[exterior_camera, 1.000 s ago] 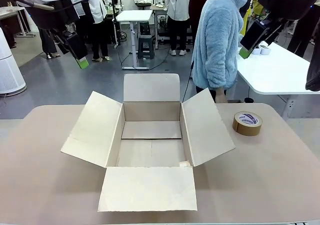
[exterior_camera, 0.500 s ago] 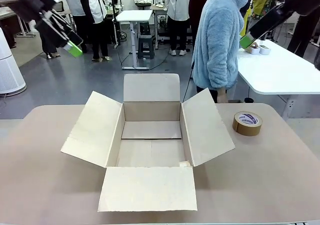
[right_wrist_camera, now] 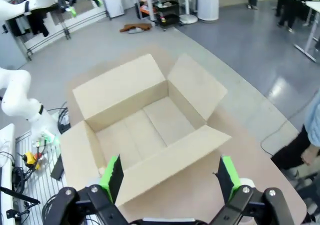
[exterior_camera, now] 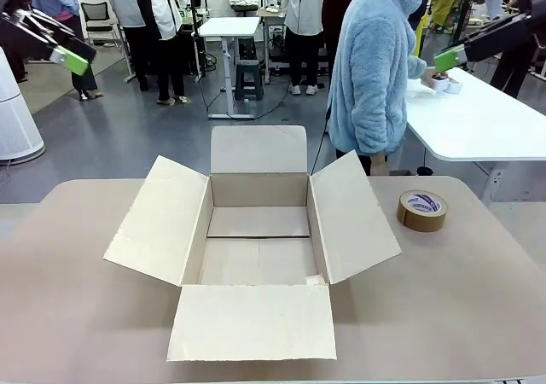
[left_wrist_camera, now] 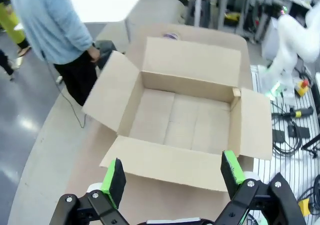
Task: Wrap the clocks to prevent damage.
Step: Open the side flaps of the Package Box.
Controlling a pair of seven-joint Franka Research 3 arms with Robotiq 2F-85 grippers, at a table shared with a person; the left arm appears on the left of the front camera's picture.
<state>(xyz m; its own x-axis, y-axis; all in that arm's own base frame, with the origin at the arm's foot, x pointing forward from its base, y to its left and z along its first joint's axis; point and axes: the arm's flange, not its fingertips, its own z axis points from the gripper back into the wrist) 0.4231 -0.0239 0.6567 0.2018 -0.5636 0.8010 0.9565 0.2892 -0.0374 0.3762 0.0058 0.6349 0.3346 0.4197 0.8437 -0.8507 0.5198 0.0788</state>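
Left gripper: the black two-finger left gripper with green pads (exterior_camera: 72,57) hangs high at the far left, well above the table. Its jaws are spread wide with nothing between them.
Table: a tan, round-cornered table (exterior_camera: 68,316) carries the box and the tape.
Box: a large plain brown cardboard box (exterior_camera: 258,189) sits in the middle of the table. All four flaps are folded outward and its floor is bare cardboard.
Clocks: I cannot tell where they are.
Person: a person in a fluffy light-blue jacket (exterior_camera: 368,77) stands just past the far edge, turned toward the white side table (exterior_camera: 478,128).
Tape roll: a brown roll of packing tape (exterior_camera: 421,211) lies flat to the right of the box, apart from its right flap.
Right gripper: the matching black right gripper (exterior_camera: 447,58) is raised at the far right, over the side table. Its jaws are spread and empty.
Step in hand: probably standing ready for a bundle.
Doing it well: hold both arms clear of the flaps. Take a bundle by its edges with a light squeeze. Lay it flat against one side of the box floor to leave room.
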